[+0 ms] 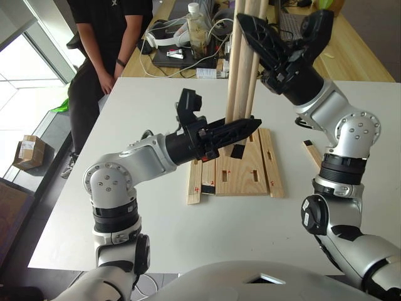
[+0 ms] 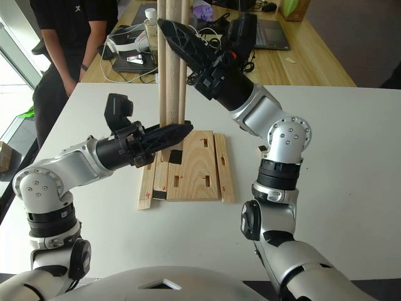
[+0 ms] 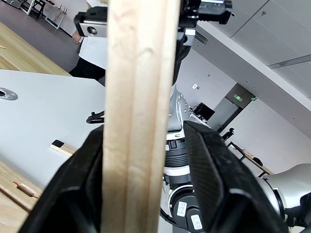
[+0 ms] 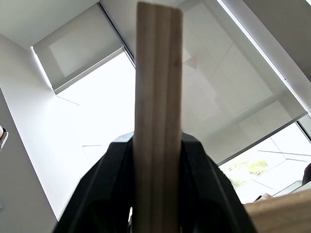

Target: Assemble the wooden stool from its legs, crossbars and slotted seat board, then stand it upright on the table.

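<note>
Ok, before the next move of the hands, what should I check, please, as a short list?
1. Legs are held upright as one bundle: ok.
2. Left hand shut on the legs, low down: ok.
3. Right hand's hold higher on the legs: ok.
4. Seat board lies flat, slots up: ok.
5. Leg ends seated in a slot: not ok, they are in the air below the left hand.
6. Short wooden bar fitted: not ok, it lies loose on the table.

Upright legs (image 1: pixel 243 69) are held in the air above seat board (image 1: pixel 250 179); left gripper (image 1: pixel 254 123), right gripper (image 1: pixel 282 28) crowd them. Seat board's right half open above; loose crossbar (image 1: pixel 311 152) lies right of it.
</note>
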Controlling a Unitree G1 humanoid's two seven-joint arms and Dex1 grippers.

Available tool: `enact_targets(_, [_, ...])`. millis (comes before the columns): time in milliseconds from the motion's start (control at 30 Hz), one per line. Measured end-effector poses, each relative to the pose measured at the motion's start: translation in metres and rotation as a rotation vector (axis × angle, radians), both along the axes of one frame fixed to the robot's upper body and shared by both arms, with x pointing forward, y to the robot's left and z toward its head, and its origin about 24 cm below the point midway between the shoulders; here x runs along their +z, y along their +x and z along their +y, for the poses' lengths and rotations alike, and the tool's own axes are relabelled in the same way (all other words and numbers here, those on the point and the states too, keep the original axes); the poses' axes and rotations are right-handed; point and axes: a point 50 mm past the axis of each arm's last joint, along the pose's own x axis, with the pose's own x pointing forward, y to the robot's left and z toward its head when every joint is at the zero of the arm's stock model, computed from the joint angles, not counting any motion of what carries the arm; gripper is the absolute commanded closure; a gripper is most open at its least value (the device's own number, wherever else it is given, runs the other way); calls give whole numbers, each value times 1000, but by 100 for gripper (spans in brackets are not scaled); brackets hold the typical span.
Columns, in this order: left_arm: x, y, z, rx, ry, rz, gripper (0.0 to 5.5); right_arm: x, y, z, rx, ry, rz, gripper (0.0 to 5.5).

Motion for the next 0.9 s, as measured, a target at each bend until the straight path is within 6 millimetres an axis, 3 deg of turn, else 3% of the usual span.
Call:
enact_targets(200, [-3, -2, 3, -18, 34, -1, 442, -7, -4, -2, 36, 1, 0, 450])
enact_targets(233, [-3, -2, 3, -21, 39, -1, 442, -8, -5, -3, 39, 4, 3, 413])
enact_targets(567, [1, -5, 5, -54, -10, -25, 447, -12, -5, -9, 31, 2, 3, 241])
enact_targets(700, [-1, 4, 9, 29, 13, -37, 447, -18, 6, -13, -63, -4, 45, 237])
enact_targets(900, [-10, 24, 23, 245, 87, -37, 447, -32, 34, -49, -368, 95, 241, 237])
